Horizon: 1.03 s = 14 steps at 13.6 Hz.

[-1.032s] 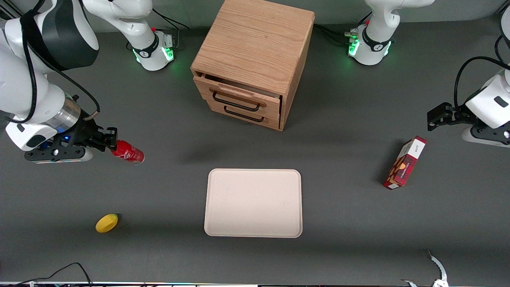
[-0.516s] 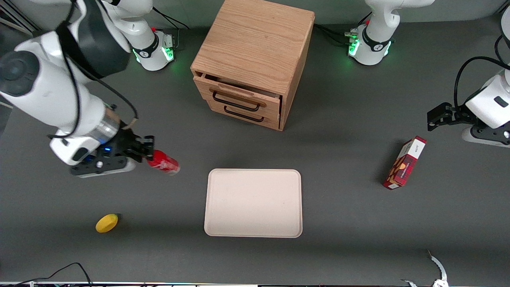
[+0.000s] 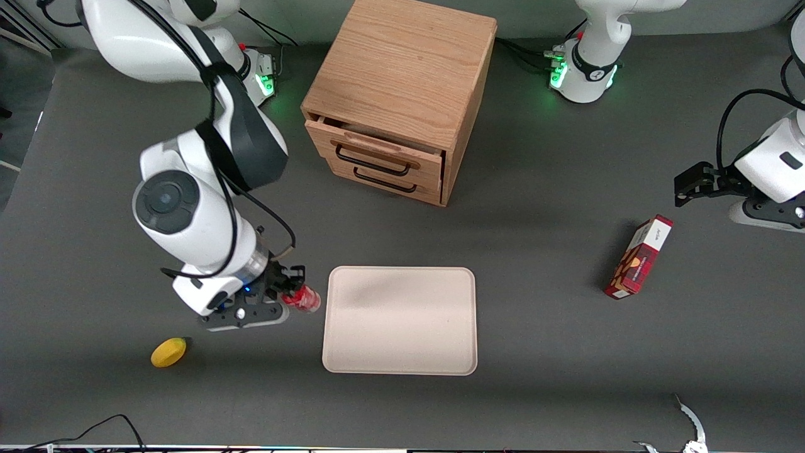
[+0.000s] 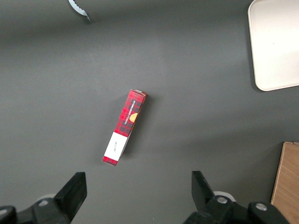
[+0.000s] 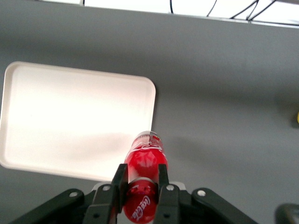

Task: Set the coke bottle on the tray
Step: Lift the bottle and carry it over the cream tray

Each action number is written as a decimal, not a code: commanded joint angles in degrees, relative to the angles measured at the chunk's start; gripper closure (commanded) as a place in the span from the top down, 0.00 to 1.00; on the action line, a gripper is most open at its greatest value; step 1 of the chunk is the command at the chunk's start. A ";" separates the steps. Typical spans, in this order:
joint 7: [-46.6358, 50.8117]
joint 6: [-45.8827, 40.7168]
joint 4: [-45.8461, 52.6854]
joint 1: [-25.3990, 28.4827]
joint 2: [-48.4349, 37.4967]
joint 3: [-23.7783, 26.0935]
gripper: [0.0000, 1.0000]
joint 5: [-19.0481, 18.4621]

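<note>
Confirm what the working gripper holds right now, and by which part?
The gripper is shut on the small red coke bottle, fingers clamping its body near the middle, just beside the pale beige tray's edge.

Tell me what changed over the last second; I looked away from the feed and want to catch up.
The gripper, shut on the coke bottle, carried it from the working arm's end of the table toward the tray and nearer the front camera; the bottle now hangs just beside the tray's edge. The tray, wooden drawer cabinet, red-and-white box and yellow fruit stayed put.
</note>
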 commanded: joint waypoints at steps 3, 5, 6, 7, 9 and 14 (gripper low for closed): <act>4.00 5.87 5.36 0.91 6.27 -1.10 0.00 -0.65; 4.79 8.06 5.28 1.52 7.77 -2.15 0.00 -0.65; 4.80 8.42 5.28 2.57 8.38 -2.33 0.00 -0.65; 4.88 8.95 5.28 2.75 8.91 -2.77 0.00 -0.65; 5.76 10.17 5.19 3.98 9.96 -3.56 0.00 -0.74; 7.17 13.78 5.19 5.04 12.60 -4.79 0.00 -0.74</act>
